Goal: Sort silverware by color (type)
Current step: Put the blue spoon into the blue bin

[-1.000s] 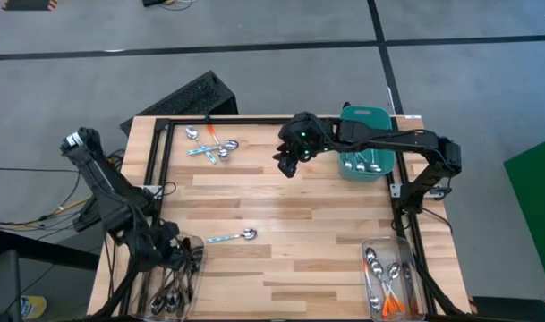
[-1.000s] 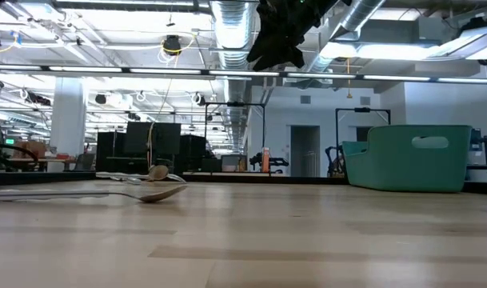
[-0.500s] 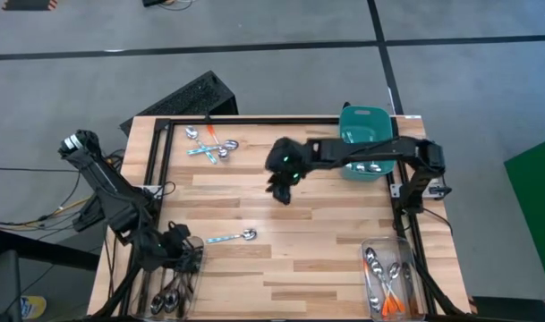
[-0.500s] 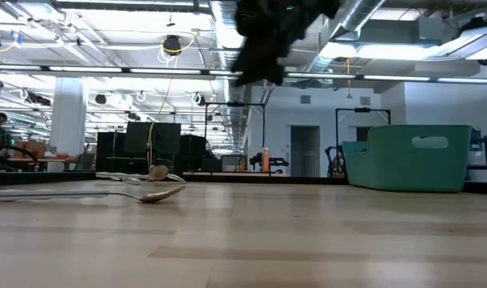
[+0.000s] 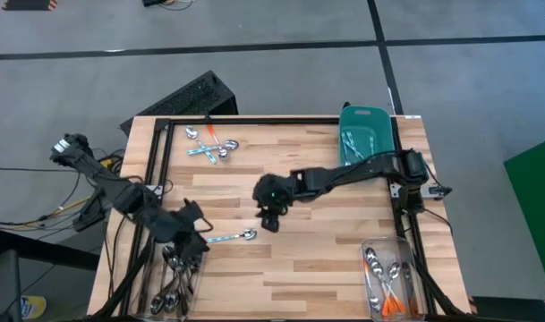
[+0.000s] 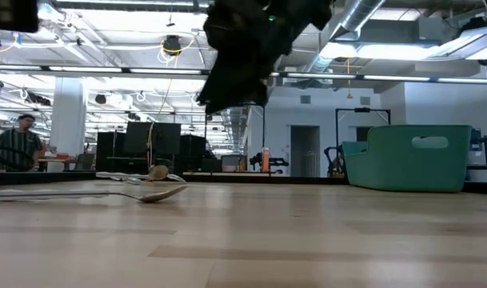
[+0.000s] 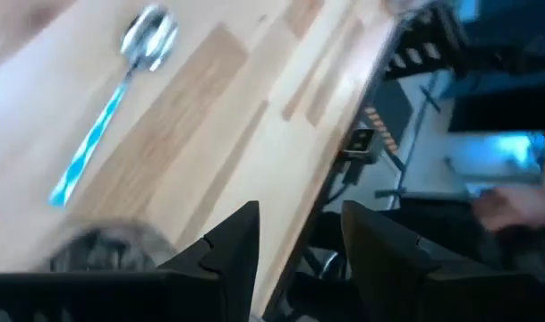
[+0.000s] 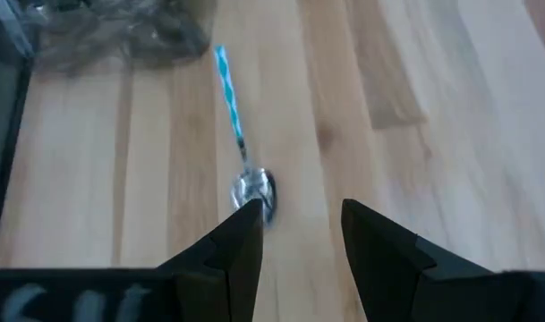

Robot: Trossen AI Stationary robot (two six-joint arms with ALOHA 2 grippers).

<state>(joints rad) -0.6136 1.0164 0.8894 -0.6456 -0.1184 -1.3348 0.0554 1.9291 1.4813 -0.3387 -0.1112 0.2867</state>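
By the table's near left corner, the left gripper (image 5: 193, 234) hangs with jaws apart and empty beside a clear bin (image 5: 175, 279) of dark metal spoons. A light blue-handled spoon (image 5: 233, 237) lies flat on bare plank wood just beyond. The right gripper (image 5: 270, 212), jaws parted and empty, hovers mid-table; a teal tub (image 5: 365, 116) sits at the far right edge.

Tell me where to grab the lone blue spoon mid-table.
Probably the blue handle, from straight above: the spoon lies flat and alone, so claw fingers can straddle its thin handle crosswise. The right claw, open, is still up to the right of its bowl.
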